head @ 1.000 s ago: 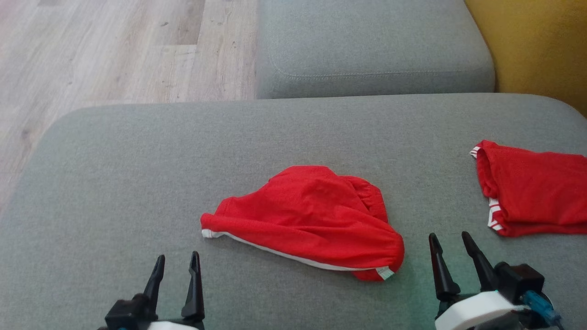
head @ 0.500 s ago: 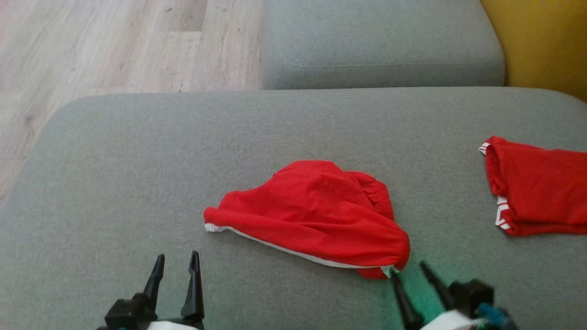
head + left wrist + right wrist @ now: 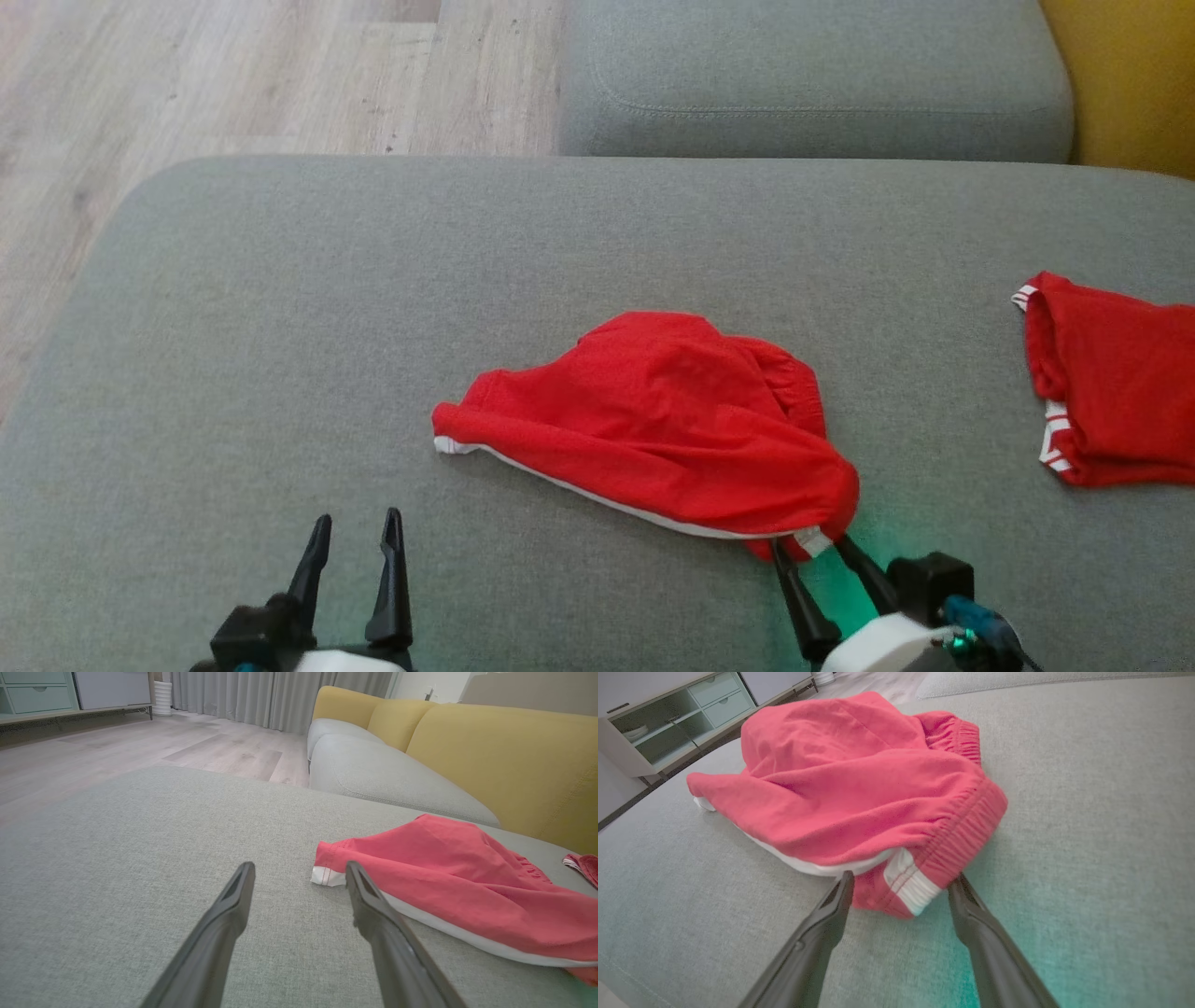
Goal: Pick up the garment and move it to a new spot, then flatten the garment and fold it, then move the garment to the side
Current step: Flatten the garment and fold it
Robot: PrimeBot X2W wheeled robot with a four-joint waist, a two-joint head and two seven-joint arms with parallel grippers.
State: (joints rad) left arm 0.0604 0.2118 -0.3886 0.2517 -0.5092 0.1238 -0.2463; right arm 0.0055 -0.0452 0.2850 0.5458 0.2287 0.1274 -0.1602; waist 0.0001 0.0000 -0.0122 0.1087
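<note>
Astride garment (image 3: 859, 788) corner, right end effector (image 3: 902, 877) gapes.

Light: bright, even, soft; shadows faint.
Glow: green tint on the cushion (image 3: 597, 233) beside the right gripper (image 3: 808, 542).
Wrist views: edges bowed, foreground slightly soft.

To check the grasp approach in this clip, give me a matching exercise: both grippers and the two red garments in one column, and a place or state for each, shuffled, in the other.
Column one:
1. left gripper
2. right gripper
3. garment
4. second red garment

Column two:
A. crumpled in the middle of the cushion
B. open, above bare cushion, apart from the cloth
C. at the head view's right edge, cut off by the frame
D. open, fingers either side of a white-trimmed corner

Pairs: 1-B, 2-D, 3-A, 4-C
</note>
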